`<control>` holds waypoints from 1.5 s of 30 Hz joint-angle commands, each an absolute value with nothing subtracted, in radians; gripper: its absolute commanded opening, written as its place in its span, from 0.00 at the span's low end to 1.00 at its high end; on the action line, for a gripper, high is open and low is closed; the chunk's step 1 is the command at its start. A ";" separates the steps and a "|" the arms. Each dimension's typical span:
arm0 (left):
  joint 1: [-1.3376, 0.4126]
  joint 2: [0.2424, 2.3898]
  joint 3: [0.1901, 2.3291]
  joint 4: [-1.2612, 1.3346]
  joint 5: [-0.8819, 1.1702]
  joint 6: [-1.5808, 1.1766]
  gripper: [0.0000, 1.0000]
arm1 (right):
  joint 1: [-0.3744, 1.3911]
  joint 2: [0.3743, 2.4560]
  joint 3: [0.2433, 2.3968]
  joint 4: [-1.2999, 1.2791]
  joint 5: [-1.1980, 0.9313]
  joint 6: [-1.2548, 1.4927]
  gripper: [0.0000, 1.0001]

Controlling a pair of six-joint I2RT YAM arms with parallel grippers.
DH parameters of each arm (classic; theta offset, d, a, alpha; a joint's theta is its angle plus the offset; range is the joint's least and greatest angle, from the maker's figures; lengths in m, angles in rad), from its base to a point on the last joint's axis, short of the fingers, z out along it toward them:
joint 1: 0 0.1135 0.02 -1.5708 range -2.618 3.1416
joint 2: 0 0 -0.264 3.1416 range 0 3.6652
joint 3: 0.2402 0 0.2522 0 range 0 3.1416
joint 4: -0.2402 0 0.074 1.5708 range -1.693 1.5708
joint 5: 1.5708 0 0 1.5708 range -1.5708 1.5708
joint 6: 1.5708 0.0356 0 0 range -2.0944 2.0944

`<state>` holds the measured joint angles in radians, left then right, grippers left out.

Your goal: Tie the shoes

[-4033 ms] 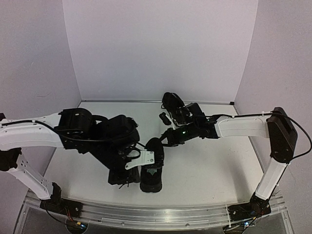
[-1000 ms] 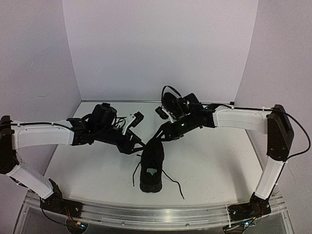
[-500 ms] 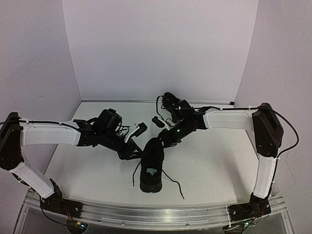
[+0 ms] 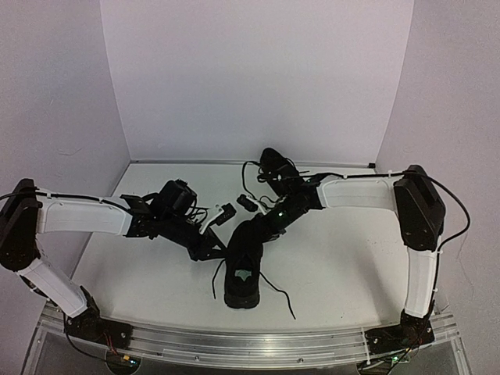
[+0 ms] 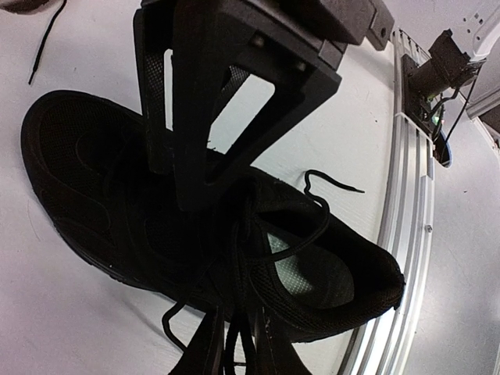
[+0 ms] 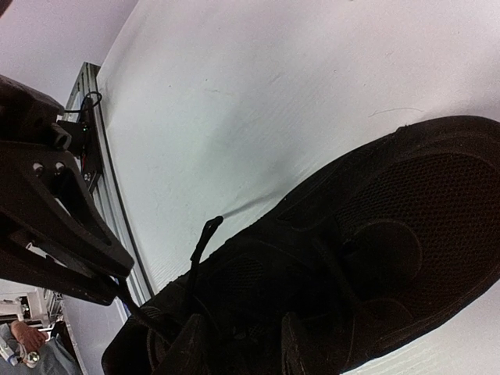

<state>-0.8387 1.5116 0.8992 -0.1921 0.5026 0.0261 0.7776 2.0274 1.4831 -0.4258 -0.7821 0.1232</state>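
Observation:
One black shoe (image 4: 242, 269) lies mid-table with its heel toward the front edge; the other shoe (image 4: 273, 164) sits at the back. My left gripper (image 4: 220, 250) is at the near shoe's left side. In the left wrist view its gripper (image 5: 238, 351) is narrowed on lace strands running up from the shoe (image 5: 86, 172). My right gripper (image 4: 264, 229) is over the laces, mid-shoe. Its fingers (image 6: 191, 348) stand apart over the shoe (image 6: 406, 219), where darkness hides any hold. A lace end (image 6: 205, 234) sticks up beside them.
Two loose lace ends (image 4: 277, 293) trail from the shoe toward the front. An aluminium rail (image 4: 250, 344) runs along the near edge. Pale walls close the back and both sides. The two grippers sit close together over the same shoe.
Both arms have stayed at the near shoe. The left gripper's jaws have narrowed onto the laces, and the right gripper has come down over the laces.

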 commanded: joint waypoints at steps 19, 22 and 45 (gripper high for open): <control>-0.836 1.538 0.879 -0.167 0.494 0.017 0.15 | 0.794 1.927 1.521 -0.467 -0.828 0.074 0.00; -0.836 1.542 0.883 -0.167 0.496 0.020 0.15 | 0.793 1.930 1.524 -0.468 -0.812 0.075 0.00; -0.836 1.562 0.896 -0.172 0.484 0.035 0.14 | 0.811 2.023 1.566 -0.542 -0.799 0.071 0.29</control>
<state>-0.8387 1.5548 0.8745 -0.1909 0.4942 0.0261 0.7981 2.0197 1.5318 -0.5230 -0.7807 0.0857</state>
